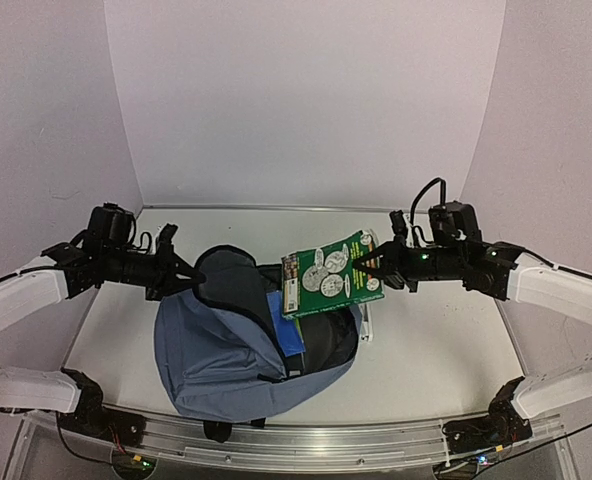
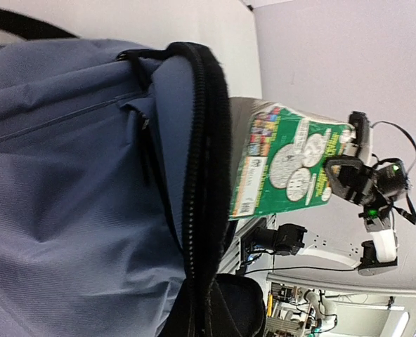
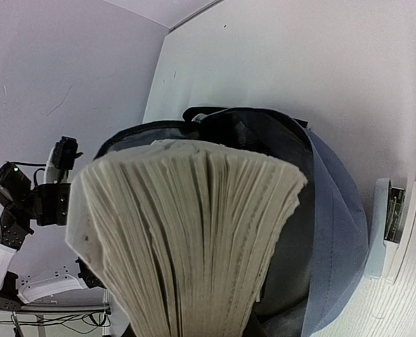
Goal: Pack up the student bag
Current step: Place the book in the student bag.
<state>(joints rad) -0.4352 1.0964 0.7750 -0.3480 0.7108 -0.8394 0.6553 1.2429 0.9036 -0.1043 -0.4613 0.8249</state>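
The big blue student bag [image 1: 216, 350] lies in the middle of the bench [image 1: 426, 350], close to the near edge. Its mouth is open and faces up and to the right. The left end effector [image 1: 188, 270] is at the bag's far left side. Its two fingers are pressed together on the bag's black rim [image 2: 201, 175] and hold that part of the flap up. The left wrist camera sees the rim and its zip very close, and it sees the fingers at the bottom of its view. The right end effector [image 1: 374, 264] is above the bag's far right side. It is clamped on a thick green book [image 1: 326, 275] with round coin pictures on the cover. The book is in the air, tipped, just over the open mouth of the bag and not yet inside. In the right wrist view the book's pale pages fan out, with the bag below them. A flat blue notebook [image 1: 292, 335] sticks out of the bag's mouth. A small white thing [image 1: 364, 328] lies on the bench just beside the bag's right side. I cannot tell what it is.
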